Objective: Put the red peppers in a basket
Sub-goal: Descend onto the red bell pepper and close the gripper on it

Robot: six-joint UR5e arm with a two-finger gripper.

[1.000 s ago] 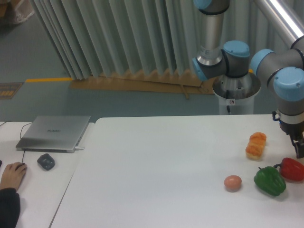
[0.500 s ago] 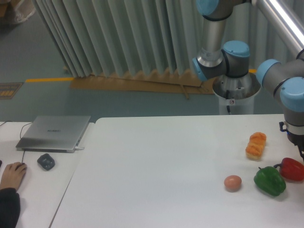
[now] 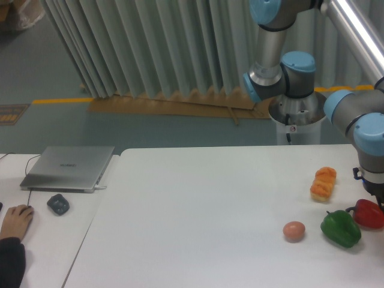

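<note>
The gripper (image 3: 379, 195) sits at the far right edge of the view, mostly cut off by the frame, directly above the red pepper (image 3: 368, 214). Only its dark upper part shows under the wrist; can't tell if the fingers are spread or pressed together, or whether they touch the pepper. The arm (image 3: 360, 120) rises from there with blue-capped joints, bends back to its round base (image 3: 297, 114) behind the table, and a second silver link runs up out of the top right corner.

The red pepper lies on the white table (image 3: 198, 210) near the right edge, glossy, dark stem pointing left. The green pepper (image 3: 341, 228) is just beside it on the left, touching or nearly touching at the stem side. A small brownish egg (image 3: 294, 231) rests left of the green pepper, a little apart. An orange bread lump (image 3: 323, 183) sits behind these, near the red pepper but apart from it, just left of the wrist.

Far left, on a separate lower desk (image 3: 42, 240), a closed grey laptop (image 3: 68, 168), a dark mouse-like object (image 3: 58, 204) in front of it, and a person's hand (image 3: 16, 221) with a dark sleeve at the edge. Pleated curtain (image 3: 150, 48) hangs behind, cardboard strip (image 3: 180, 105) on the floor below it.
</note>
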